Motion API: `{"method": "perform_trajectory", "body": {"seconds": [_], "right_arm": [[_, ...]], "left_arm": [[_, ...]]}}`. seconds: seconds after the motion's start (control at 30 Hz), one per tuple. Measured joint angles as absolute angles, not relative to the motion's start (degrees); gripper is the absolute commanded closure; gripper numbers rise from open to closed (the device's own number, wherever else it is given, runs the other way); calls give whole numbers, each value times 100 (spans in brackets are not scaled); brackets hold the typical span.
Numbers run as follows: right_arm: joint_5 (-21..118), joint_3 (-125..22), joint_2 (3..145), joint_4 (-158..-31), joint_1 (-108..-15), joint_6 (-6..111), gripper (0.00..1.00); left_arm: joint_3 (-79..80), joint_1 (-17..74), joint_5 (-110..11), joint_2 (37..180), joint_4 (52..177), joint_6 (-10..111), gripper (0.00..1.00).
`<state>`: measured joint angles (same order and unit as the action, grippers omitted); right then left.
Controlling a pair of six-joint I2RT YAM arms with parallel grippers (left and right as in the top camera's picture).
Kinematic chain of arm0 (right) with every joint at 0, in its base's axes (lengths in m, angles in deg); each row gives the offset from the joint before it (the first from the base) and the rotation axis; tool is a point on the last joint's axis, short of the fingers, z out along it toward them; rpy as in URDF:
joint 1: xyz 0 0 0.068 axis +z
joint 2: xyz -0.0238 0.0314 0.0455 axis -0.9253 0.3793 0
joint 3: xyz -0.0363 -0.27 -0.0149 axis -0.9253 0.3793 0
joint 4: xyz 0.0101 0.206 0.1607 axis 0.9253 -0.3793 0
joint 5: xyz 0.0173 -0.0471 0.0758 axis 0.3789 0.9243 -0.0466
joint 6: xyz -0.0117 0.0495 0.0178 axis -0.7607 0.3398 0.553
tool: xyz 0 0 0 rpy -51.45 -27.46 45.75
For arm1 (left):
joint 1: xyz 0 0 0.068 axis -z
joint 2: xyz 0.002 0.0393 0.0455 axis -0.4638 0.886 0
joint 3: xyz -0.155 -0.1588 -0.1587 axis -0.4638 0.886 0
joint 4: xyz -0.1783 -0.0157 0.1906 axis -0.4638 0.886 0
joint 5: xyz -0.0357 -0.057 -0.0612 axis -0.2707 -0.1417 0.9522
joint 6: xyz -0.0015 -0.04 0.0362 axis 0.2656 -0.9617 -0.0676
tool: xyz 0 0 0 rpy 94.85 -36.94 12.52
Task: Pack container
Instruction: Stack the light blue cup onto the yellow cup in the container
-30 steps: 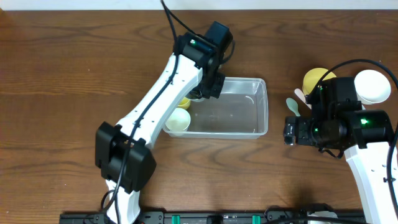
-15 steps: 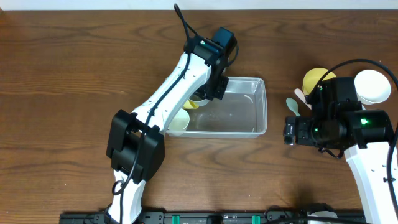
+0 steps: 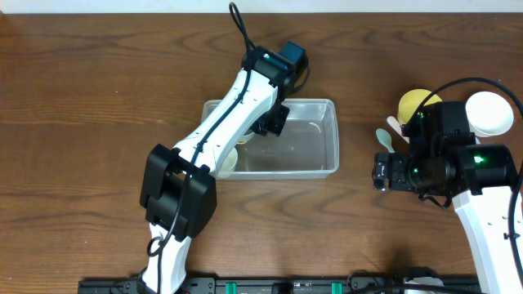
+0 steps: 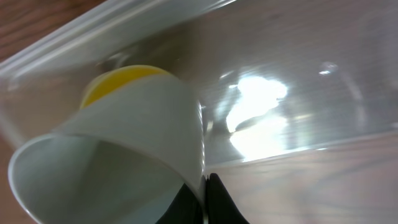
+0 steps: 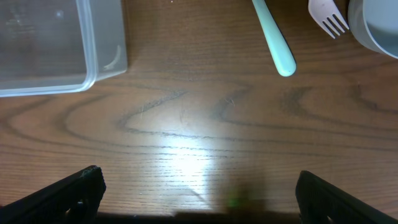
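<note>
The clear container (image 3: 333, 139) lies at the table's middle; its near right corner shows in the right wrist view (image 5: 56, 56). My left gripper (image 3: 272, 122) reaches into its far left part. In the left wrist view it (image 4: 205, 199) is shut on the wall of a white cup (image 4: 124, 143) that lies tilted against the container's wall (image 4: 298, 62), with a yellow cup (image 4: 121, 78) behind it. Another pale cup (image 3: 228, 160) sits in the near left corner, partly under the arm. My right gripper (image 3: 378, 171) (image 5: 200, 183) is open and empty over bare wood, right of the container.
Right of the container lie a teal spoon (image 3: 384, 137) (image 5: 273, 37) and a pale fork (image 3: 395, 124) (image 5: 326, 18). A yellow bowl (image 3: 417, 102) and a white bowl (image 3: 490, 113) (image 5: 376, 28) stand at the far right, by my right arm.
The container has slid to the left with my left gripper inside it. The yellow cup is now mostly hidden under the arm in the overhead view. The right arm has not moved.
</note>
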<state>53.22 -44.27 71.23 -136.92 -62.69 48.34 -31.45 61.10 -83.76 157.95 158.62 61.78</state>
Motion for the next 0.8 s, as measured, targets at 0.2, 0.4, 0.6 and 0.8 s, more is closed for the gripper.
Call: {"method": "perform_trajectory", "body": {"seconds": [0.2, 0.4, 0.6, 0.8], "right_arm": [[5322, -4427, 7123, -13692, -6269, 4834, 1], [5366, -4427, 7123, -13760, -6269, 4832, 1], [5414, -4427, 7123, -13806, -6269, 4832, 1], [5451, -4427, 7123, -13808, -6269, 4832, 1]], "left_arm": [[-3145, 6106, -9041, 15791, 16052, 5997, 94], [-3145, 5992, -9312, 15767, 16222, 5844, 94], [-3143, 5588, -9152, 15699, 16266, 5785, 94], [-3145, 5072, -8494, 15695, 16181, 5863, 94]]}}
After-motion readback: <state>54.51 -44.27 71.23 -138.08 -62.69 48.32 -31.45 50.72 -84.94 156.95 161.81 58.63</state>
